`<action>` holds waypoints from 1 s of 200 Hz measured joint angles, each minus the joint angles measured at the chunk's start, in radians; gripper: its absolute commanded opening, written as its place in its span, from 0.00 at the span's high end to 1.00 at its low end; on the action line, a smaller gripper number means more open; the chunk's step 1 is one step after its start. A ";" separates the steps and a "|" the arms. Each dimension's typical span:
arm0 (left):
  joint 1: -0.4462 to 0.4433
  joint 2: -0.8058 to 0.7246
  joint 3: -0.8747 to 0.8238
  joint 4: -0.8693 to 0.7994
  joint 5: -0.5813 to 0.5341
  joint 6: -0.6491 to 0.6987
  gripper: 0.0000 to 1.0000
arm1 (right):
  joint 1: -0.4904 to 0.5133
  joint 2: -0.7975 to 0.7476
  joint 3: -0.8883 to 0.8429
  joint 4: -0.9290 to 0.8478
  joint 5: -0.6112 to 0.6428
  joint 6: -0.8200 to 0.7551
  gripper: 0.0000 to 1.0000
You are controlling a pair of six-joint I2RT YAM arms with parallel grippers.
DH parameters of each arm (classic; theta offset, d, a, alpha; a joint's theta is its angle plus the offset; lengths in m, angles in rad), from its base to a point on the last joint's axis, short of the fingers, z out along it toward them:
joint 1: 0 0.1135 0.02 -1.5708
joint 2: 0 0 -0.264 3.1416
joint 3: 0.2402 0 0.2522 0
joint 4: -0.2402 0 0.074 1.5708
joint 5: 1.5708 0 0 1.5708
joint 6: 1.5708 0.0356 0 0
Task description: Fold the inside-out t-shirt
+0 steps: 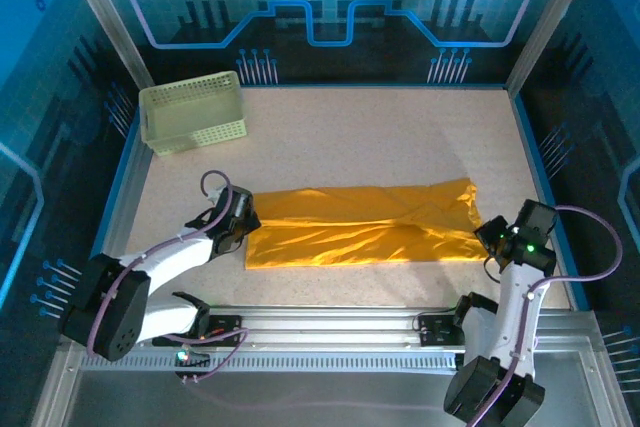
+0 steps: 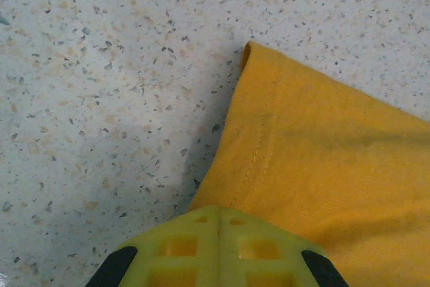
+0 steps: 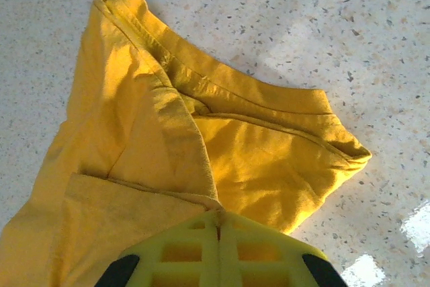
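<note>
- Lying stretched as a long, narrow band across the near half of the table (image 1: 380,137), the inside-out t-shirt (image 1: 360,227) is reaching from one arm to the other; it is looking doubled lengthwise, so a cross fold is probably what is coming next.
- The left gripper (image 1: 240,219) is sitting at the band's left end; in its wrist view the yellow fingers (image 2: 181,250) are pressing tightly together just where the stitched hem is meeting them; I am fairly sure it is nipping that hem, though the tips are hiding the contact itself.
- The right gripper (image 1: 492,237) is mirroring it at the right end, jaws pressed together and pinching a folded edge of cloth among the bunched sleeve and collar layers; the raised seams facing outward are fitting a shirt turned inside out.
- Both arms are gripping opposite ends, I am guessing, so that the cloth is lying taut and flat, not wrinkling, when the lengthwise fold is being laid down.
- The pale green basket (image 1: 195,117) is standing well apart at the far left corner, out of the fold's way.
</note>
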 measured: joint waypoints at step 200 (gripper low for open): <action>-0.072 0.380 0.425 -0.104 0.177 0.040 0.39 | 0.389 0.772 0.340 0.297 -0.074 -0.053 0.43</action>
